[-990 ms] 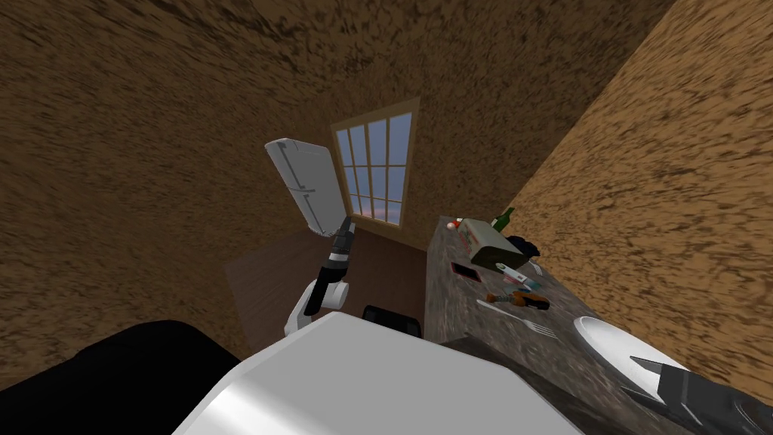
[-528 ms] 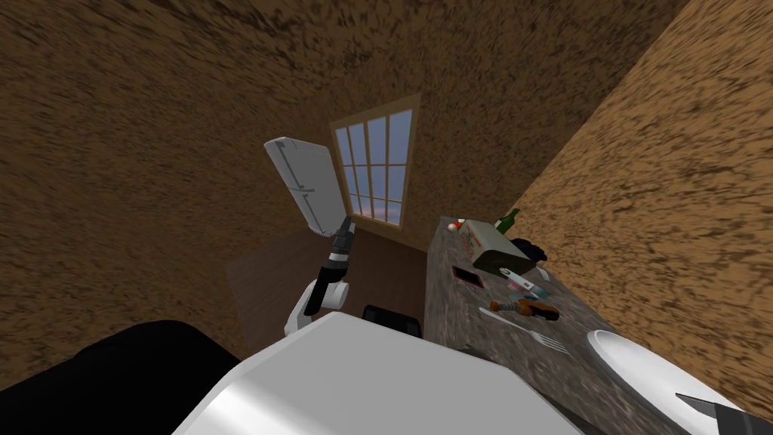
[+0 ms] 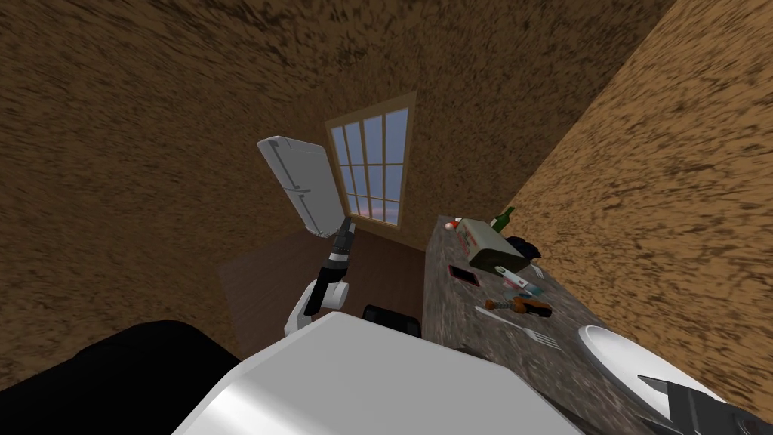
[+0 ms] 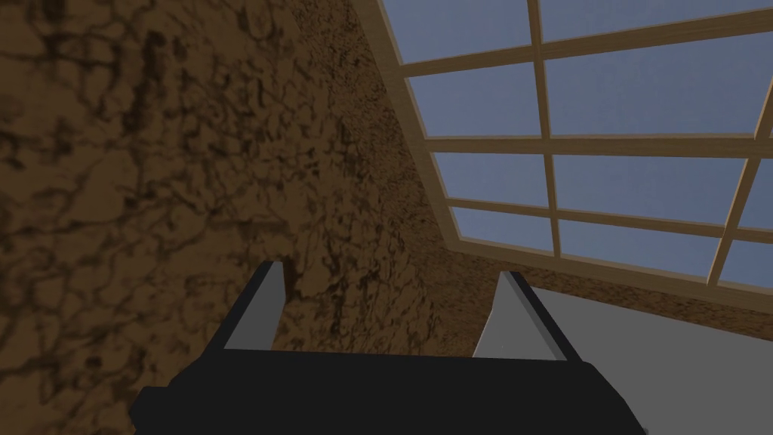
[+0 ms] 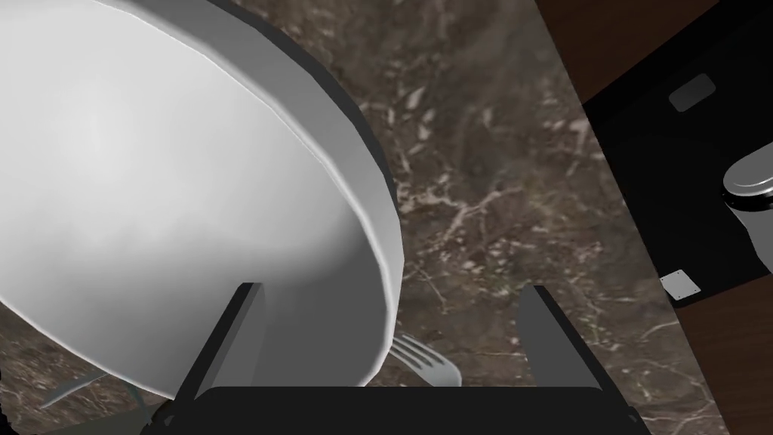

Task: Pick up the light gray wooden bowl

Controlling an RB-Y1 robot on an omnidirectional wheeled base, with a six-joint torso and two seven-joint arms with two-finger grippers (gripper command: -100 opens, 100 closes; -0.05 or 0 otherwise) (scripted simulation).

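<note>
The bowl [image 3: 615, 355] is plain white to light grey, wide and shallow, and rests on the dark marbled counter [image 3: 453, 310] near the right wall. My right gripper [image 3: 655, 382] is at the bowl's near side. In the right wrist view the bowl [image 5: 151, 174] is very close and my right gripper [image 5: 389, 288] is open. Its jaws straddle the bowl's wall, one finger [image 5: 238, 332] over the inside and the other [image 5: 547, 340] outside over the counter. My left gripper [image 3: 346, 228] is held out in front of the window, open [image 4: 389, 276] and empty.
Farther along the counter lie a fork [image 3: 521, 328], a brown-handled tool [image 3: 521, 305], a red phone [image 3: 463, 275], a box [image 3: 491, 245] and a green bottle [image 3: 503, 218]. Fork tines [image 5: 426, 362] show by the bowl's wall. A white fridge [image 3: 298, 185] stands beside the window [image 3: 370, 162].
The head view swayed slightly. My right gripper slid off towards the lower right corner, then came back to the bowl's near side. The left arm has not moved.
</note>
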